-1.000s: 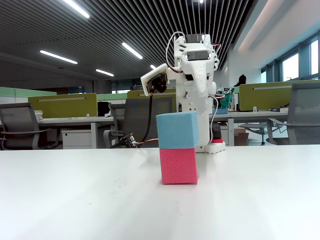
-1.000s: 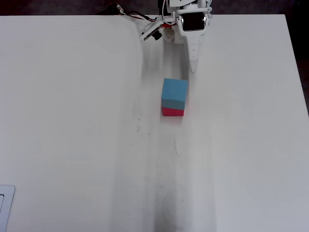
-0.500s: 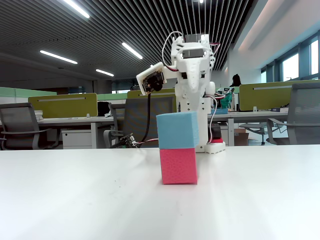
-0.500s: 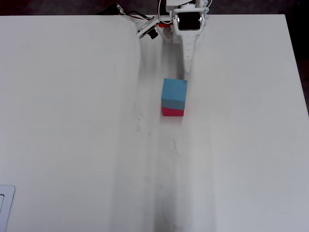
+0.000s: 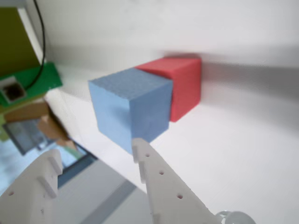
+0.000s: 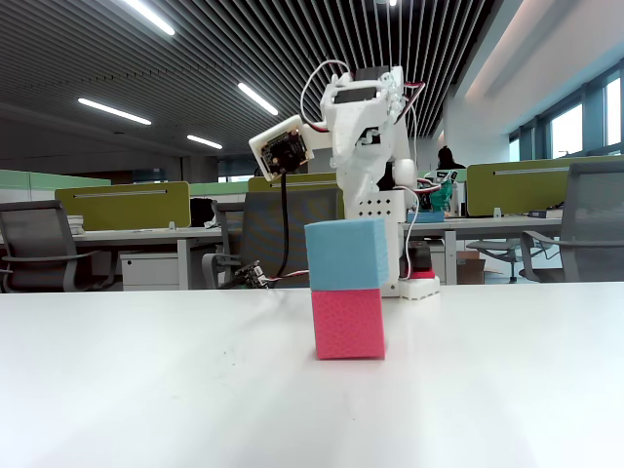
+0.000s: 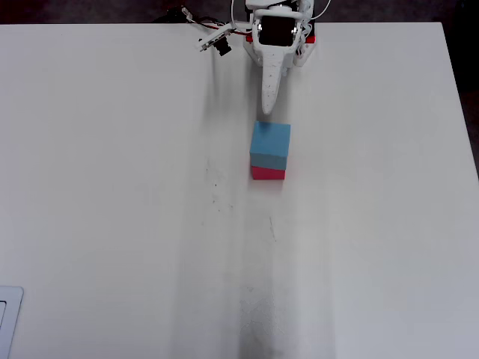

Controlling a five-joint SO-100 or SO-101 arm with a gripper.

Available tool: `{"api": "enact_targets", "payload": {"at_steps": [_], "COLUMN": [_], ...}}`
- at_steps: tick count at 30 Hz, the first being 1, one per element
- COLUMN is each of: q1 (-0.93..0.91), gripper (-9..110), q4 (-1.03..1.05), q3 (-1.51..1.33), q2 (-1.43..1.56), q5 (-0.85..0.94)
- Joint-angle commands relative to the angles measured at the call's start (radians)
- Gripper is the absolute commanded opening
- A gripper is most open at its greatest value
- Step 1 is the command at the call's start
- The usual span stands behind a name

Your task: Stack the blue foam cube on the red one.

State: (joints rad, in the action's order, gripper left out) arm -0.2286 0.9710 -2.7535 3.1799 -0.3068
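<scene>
The blue foam cube (image 6: 346, 253) sits on top of the red one (image 6: 347, 323) in the middle of the white table, its edges slightly offset. From overhead, the blue foam cube (image 7: 270, 144) covers most of the red one (image 7: 267, 173). My gripper (image 7: 267, 111) hovers just behind the stack toward the arm's base, apart from it. In the wrist view my gripper (image 5: 96, 151) is open, nothing between its white fingers (image 5: 154, 177), with the blue foam cube (image 5: 131, 109) and the red one (image 5: 184, 86) just beyond.
The arm's base (image 7: 281, 30) stands at the table's far edge, with cables (image 7: 187, 19) trailing to its left in the overhead view. The white table (image 7: 112, 187) spreads wide around the stack. Office desks and chairs (image 6: 39, 253) fill the background.
The arm has swung left in the overhead view, its wrist rising. The two stacked cubes have not moved.
</scene>
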Motion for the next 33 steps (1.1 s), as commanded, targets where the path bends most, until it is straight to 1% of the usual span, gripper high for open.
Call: {"api": "enact_targets", "payload": {"at_steps": [1, 10, 20, 33], "q1": [-0.02, -0.021, -0.048, -0.049], "gripper": [18, 18, 18, 19], "q4": [-0.02, -0.025, -0.084, -0.086], "q3": [-0.002, -0.031, -0.137, -0.143], "q2": [0.005, 0.005, 0.005, 0.005], "q5": [0.009, 0.002, 0.009, 0.008]}}
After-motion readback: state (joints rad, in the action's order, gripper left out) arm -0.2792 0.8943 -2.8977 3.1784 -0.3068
